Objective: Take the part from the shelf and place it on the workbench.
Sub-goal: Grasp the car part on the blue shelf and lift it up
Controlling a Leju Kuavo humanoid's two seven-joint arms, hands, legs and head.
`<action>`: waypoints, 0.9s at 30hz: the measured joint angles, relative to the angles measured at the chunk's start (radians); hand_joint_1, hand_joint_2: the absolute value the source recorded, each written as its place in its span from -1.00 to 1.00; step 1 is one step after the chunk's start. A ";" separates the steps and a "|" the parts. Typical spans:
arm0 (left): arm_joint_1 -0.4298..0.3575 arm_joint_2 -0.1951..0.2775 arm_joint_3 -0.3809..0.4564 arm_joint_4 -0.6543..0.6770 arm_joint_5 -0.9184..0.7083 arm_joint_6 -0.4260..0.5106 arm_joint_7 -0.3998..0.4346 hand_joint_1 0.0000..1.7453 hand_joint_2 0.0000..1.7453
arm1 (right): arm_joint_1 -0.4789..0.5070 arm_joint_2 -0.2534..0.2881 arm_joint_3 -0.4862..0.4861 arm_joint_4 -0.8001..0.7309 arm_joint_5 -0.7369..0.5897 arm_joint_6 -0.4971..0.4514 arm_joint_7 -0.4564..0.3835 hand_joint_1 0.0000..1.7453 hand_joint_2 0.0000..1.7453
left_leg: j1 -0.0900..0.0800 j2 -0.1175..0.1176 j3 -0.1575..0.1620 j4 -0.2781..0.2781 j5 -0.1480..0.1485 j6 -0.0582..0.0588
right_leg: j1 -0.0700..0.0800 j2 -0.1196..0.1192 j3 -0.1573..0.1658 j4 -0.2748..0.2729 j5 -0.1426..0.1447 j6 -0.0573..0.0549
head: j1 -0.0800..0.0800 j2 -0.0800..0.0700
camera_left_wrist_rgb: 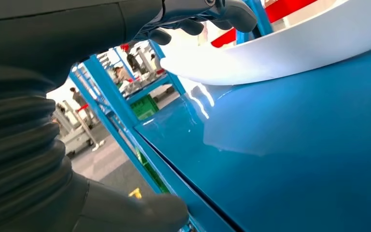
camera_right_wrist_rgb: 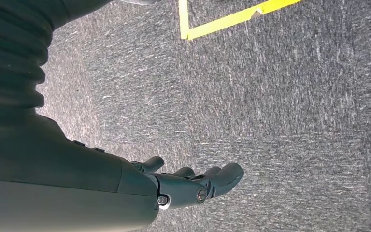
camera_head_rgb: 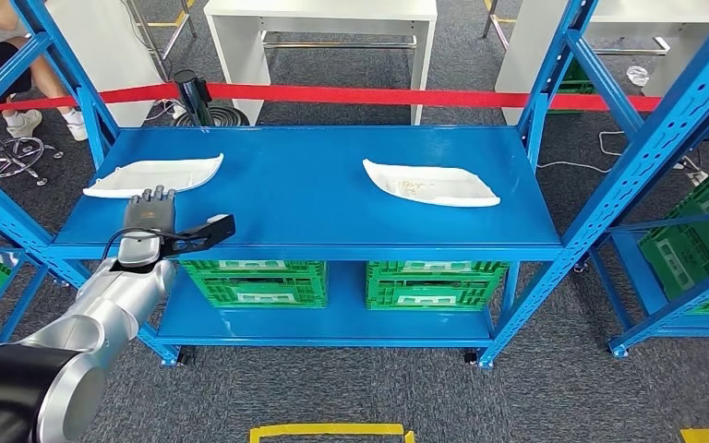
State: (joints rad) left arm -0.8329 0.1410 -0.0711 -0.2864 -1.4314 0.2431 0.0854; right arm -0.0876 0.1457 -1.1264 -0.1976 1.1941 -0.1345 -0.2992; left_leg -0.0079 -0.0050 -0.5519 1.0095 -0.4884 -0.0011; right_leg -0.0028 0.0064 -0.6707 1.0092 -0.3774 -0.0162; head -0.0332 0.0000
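Observation:
Two white curved parts lie on the blue shelf (camera_head_rgb: 314, 198): one at the left (camera_head_rgb: 155, 175), one at the right (camera_head_rgb: 429, 183). My left hand (camera_head_rgb: 151, 209) reaches over the shelf's front edge, its fingers stretched out and touching the near rim of the left part, holding nothing. In the left wrist view the fingers (camera_left_wrist_rgb: 207, 14) lie over the white part (camera_left_wrist_rgb: 280, 48) while the thumb (camera_left_wrist_rgb: 140, 212) stays low at the shelf edge. My right hand (camera_right_wrist_rgb: 193, 186) hangs over the grey carpet with fingers apart and nothing in it.
Green crates (camera_head_rgb: 257, 280) (camera_head_rgb: 434, 281) stand on the lower shelf. Blue uprights (camera_head_rgb: 642, 157) frame the rack on both sides. A red barrier tape (camera_head_rgb: 369, 95) runs behind, with white tables (camera_head_rgb: 323, 37) beyond. A seated person (camera_head_rgb: 9, 55) is at the far left. Yellow tape (camera_head_rgb: 328, 430) marks the floor.

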 joint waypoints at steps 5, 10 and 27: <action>0.021 -0.003 0.018 0.003 0.008 0.029 0.005 1.00 1.00 | 0.000 0.000 0.000 0.000 0.001 -0.003 0.003 -1.00 1.00 | 0.000 -0.001 -0.001 0.000 0.000 0.000 | 0.000 -0.001 0.000 0.000 0.000 0.000 | 0.000 0.000; 0.041 -0.003 0.032 0.004 0.008 0.052 -0.007 1.00 1.00 | 0.000 0.000 0.000 0.000 0.003 -0.005 0.004 -1.00 1.00 | 0.000 -0.003 -0.003 0.000 0.002 0.000 | 0.000 -0.002 0.000 0.000 0.000 0.001 | 0.000 0.000; 0.046 -0.006 0.051 0.005 0.017 0.089 -0.054 -1.00 1.00 | 0.000 0.000 0.000 0.000 0.009 -0.003 0.003 -1.00 1.00 | 0.000 -0.001 -0.007 0.000 0.003 -0.001 | 0.000 -0.001 -0.003 0.001 0.001 -0.001 | 0.000 0.000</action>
State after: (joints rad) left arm -0.7865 0.1350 -0.0201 -0.2811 -1.4141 0.3325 0.0313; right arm -0.0873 0.1461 -1.1261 -0.1975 1.2027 -0.1374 -0.2963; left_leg -0.0078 -0.0057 -0.5585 1.0095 -0.4858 -0.0021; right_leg -0.0026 0.0051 -0.6740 1.0097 -0.3760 -0.0170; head -0.0332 0.0000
